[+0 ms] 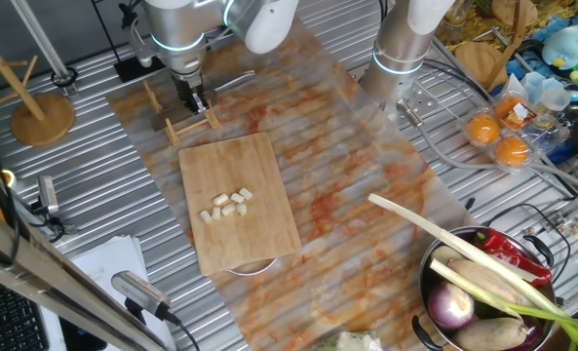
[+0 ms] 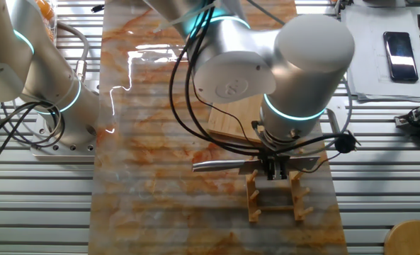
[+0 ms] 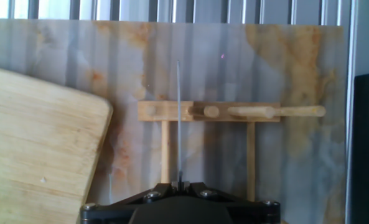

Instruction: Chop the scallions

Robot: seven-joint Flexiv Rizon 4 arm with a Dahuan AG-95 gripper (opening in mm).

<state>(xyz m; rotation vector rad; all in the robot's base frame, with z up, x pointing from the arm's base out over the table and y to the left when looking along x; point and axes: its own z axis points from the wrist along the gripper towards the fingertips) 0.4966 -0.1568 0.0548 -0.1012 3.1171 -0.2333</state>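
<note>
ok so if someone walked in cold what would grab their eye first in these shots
Probably the gripper holding a knife on edge, right above the small wooden rack at the far edge of the marbled mat. Next, the pale chopped scallions clustered mid-way on the bamboo cutting board. Then the metal bowl at the mat's corner, with a purple onion, a red pepper and a long green-leafed stalk.

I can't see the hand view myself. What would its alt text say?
A knife held edge-on in the gripper hangs over a small wooden rack on a marbled mat. A cutting board's rounded corner fills the left side.
</note>
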